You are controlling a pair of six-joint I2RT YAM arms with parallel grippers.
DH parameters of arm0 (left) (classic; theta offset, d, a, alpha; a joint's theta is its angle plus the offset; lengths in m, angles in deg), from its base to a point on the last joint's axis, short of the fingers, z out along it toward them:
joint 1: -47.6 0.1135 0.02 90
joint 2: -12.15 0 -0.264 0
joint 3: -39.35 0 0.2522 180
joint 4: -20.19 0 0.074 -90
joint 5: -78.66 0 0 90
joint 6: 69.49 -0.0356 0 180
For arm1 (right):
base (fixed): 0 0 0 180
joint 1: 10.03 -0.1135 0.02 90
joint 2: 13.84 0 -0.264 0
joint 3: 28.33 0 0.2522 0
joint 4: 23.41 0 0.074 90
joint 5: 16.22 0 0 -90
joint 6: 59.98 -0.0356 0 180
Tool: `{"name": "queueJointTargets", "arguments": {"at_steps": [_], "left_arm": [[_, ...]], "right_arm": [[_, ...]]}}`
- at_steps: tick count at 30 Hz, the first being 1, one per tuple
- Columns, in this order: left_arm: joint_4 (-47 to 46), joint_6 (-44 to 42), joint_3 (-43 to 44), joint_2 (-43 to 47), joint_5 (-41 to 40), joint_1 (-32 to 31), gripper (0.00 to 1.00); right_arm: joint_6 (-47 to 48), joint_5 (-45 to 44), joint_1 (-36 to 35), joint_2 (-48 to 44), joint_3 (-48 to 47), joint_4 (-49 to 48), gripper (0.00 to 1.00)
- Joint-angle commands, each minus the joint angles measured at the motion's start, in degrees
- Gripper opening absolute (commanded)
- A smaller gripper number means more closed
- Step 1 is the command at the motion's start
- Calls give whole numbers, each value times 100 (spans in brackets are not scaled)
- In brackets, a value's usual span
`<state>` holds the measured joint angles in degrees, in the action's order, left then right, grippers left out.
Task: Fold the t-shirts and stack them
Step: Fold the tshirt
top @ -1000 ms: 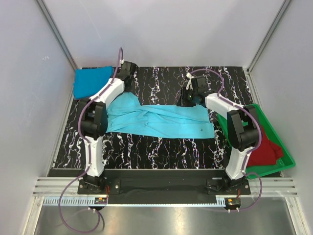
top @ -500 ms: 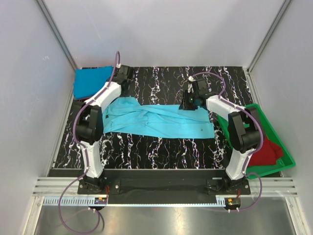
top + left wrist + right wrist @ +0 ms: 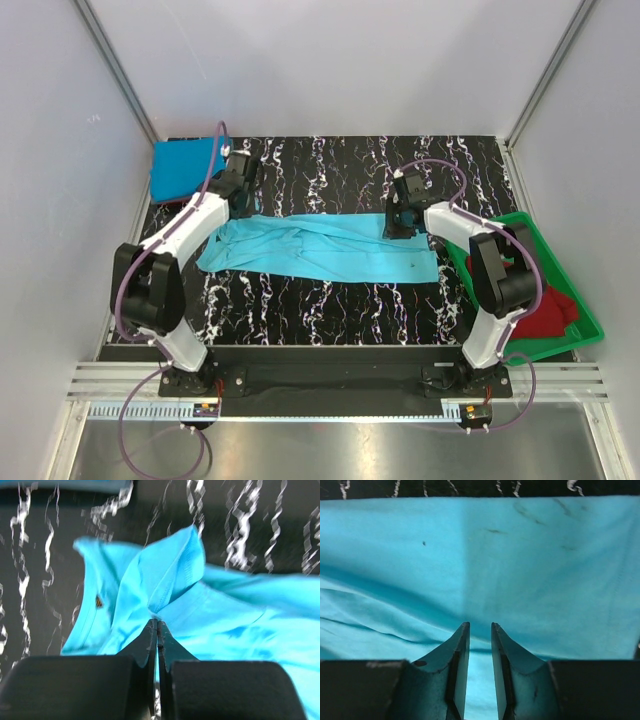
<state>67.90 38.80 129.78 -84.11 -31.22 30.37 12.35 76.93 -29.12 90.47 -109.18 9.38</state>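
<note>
Turquoise t-shirt [image 3: 320, 250] lies bunched across mid surface [image 3: 330, 305]. Your left wrist view shows left hand [image 3: 157, 626] clenched on a fold; right wrist view shows right hand [image 3: 479, 630] slightly parted over cloth. Overhead hides both grips.

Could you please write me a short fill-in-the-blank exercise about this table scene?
The red shirts lie in the ___ tray. The left gripper is ___ on the turquoise shirt. The folded blue shirt sits at the far ___ corner of the table.
Missing words: green; shut; left.
</note>
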Motion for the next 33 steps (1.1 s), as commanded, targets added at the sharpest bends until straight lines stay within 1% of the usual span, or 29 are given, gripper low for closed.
{"name": "queueJointTargets", "arguments": {"at_steps": [1,8,9,17,18,19,20,23,25,26,27,28,29,30,31,32,33], "left_arm": [[-100,140,-257,564,-192,-17,0],[41,307,-713,1277,-262,-8,0],[50,351,-897,1408,-262,-8,0],[-11,843,-1865,1664,89,-17,0],[-125,1000,-2057,1742,116,-8,8],[-213,1089,-2163,1778,185,-17,20],[-283,1159,-2338,1839,430,-17,28],[-495,1511,-2603,2128,818,-8,35],[-504,1722,-2656,2401,889,-17,36],[-504,1783,-2691,2750,811,-17,36],[-495,1854,-2692,2910,688,-17,38],[-504,1863,-2683,3069,391,-8,40],[-513,1846,-2657,3236,206,27,52],[-591,1706,-2639,3255,82,71,55],[-635,1618,-2622,3203,159,175,56],[-679,1539,-2491,2967,351,438,56],[-854,1320,-2437,2826,605,545,55]], "right_arm": [[62,-588,55,-499,90,224,30],[62,-870,107,-535,336,312,30],[53,-878,125,-535,389,321,30],[-35,-861,292,-491,504,365,29],[-35,-861,292,-482,513,356,29],[-35,-852,292,-491,513,356,29],[-26,-861,292,-482,513,356,29],[-8,-896,283,-456,504,365,28],[0,-922,301,-517,478,400,29],[-17,-948,292,-543,469,435,28],[-52,-957,309,-622,417,461,29],[-70,-949,310,-666,390,488,28],[-87,-888,310,-701,364,505,29],[-148,-826,301,-789,311,514,28],[-175,-765,310,-833,276,506,29],[-201,-651,301,-877,258,506,28],[-245,-589,301,-930,223,514,28]]}}
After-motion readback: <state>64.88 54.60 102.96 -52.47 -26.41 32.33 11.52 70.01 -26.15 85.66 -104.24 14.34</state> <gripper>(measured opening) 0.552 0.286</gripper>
